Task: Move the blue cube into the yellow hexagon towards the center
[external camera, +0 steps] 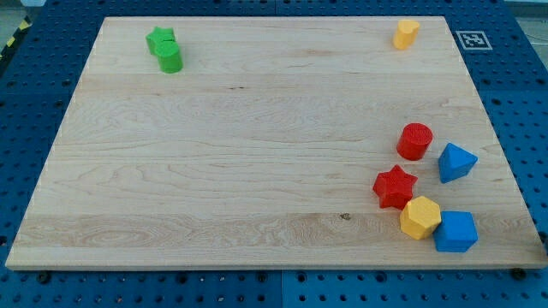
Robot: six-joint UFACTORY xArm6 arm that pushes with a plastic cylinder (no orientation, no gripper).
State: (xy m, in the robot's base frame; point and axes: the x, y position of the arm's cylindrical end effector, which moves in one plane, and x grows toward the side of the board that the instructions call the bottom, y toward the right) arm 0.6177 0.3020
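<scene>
Our blue cube (455, 232) sits at the board's lower right corner, touching the yellow hexagon (419, 217) just to its left. It looks small, rigid and light, likely to slide easily, so we would push its right face. No containers appear, and my tip is out of view, so its state is unknown.

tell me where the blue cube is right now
The blue cube sits at the board's bottom right corner in the camera view, touching the yellow hexagon on its left, with the red star just beyond. My tip isn't visible.
</scene>
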